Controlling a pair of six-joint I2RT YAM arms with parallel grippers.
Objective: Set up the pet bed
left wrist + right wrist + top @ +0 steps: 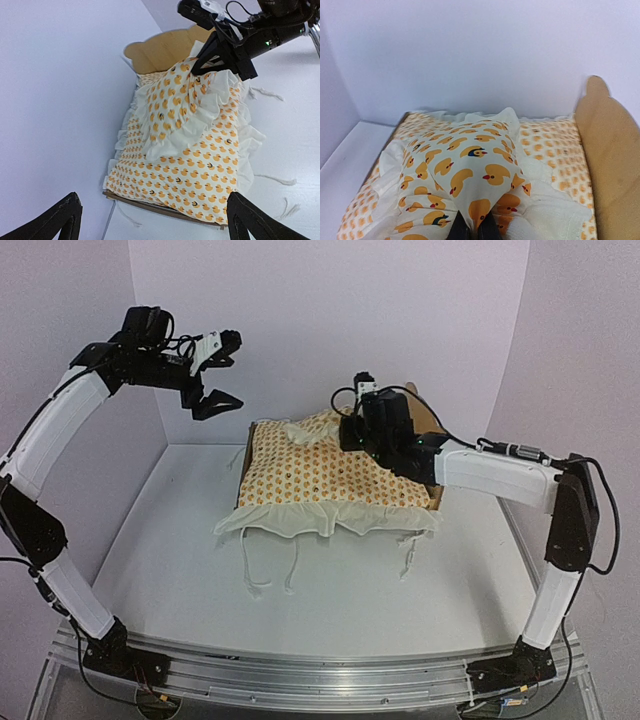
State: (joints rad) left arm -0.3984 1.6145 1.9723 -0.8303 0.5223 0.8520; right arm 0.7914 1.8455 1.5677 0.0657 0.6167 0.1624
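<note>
Pet bed (612,160): sits toward the back of the white surface (170,570), near the rear wall, headboard end on the right arm's side. The light plywood headboard with its scalloped top stands upright. The frame is otherwise almost hidden, with only a thin dark edge showing under the bedding in the left wrist view.

Mattress cushion (310,475): cream with a duck print, lying over the whole frame. Its ruffled edge overhangs the near side, and the ties (270,570) trail loose on the surface.

Ruffled pillow (175,105): same duck print, resting on the cushion, one corner lifted into a peak.

Right end effector (474,231): clamped shut on that pillow corner, fabric draping away from it. Likely held this way so the pillow can be drawn flat and settled by the headboard.

Left end effector (238,370): fingers spread wide, holding nothing, raised high and well apart from the bed. Probably keeping out of the right arm's way.
</note>
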